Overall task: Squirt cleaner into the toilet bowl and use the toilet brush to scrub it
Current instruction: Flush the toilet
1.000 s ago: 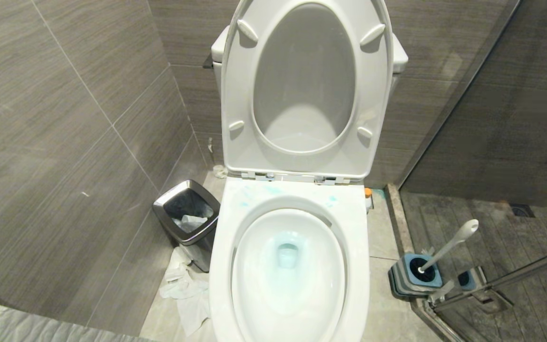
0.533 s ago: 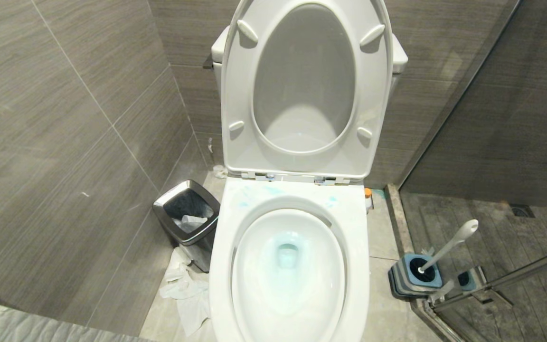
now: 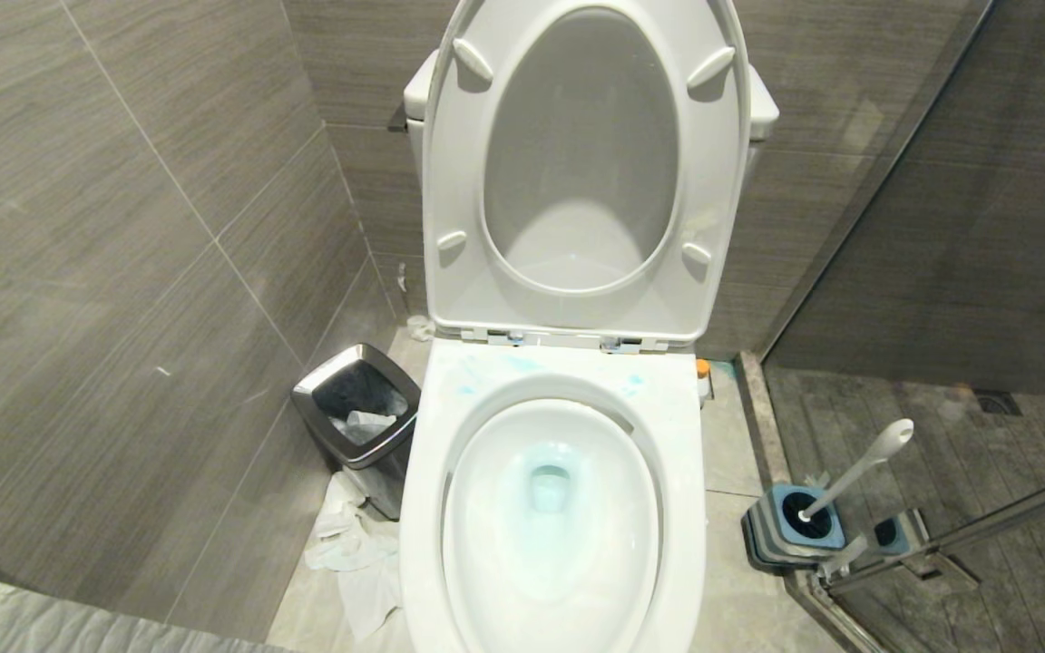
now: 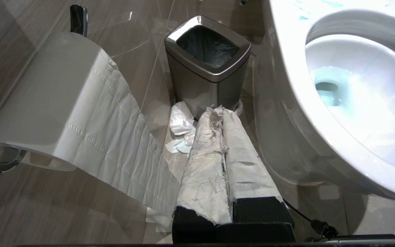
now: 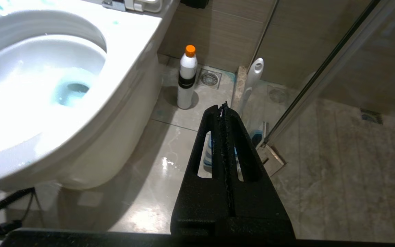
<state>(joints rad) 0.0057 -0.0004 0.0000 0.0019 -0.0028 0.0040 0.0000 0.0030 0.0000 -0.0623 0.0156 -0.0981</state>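
Standing tilted in its blue-and-grey holder (image 3: 795,524), toilet brush (image 3: 858,467): slim white handle, head hidden. Toilet bowl (image 3: 551,508): glossy white, cleaner (image 3: 548,472) tinting it blue. Open tile between bowl and holder; glass door (image 5: 324,68) close beside. Right gripper (image 5: 223,107), jaws together, empty, near the handle. Left gripper (image 4: 219,111), paper-wrapped, closed, by bin (image 4: 207,65).

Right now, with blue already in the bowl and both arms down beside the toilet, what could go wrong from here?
1. The toilet brush leans in its holder against the glass door's frame; a grab there may knock the glass.
2. The white bottle stands near the brush and could be tipped.
3. The left gripper is wrapped in tissue that could snag the hanging toilet paper.
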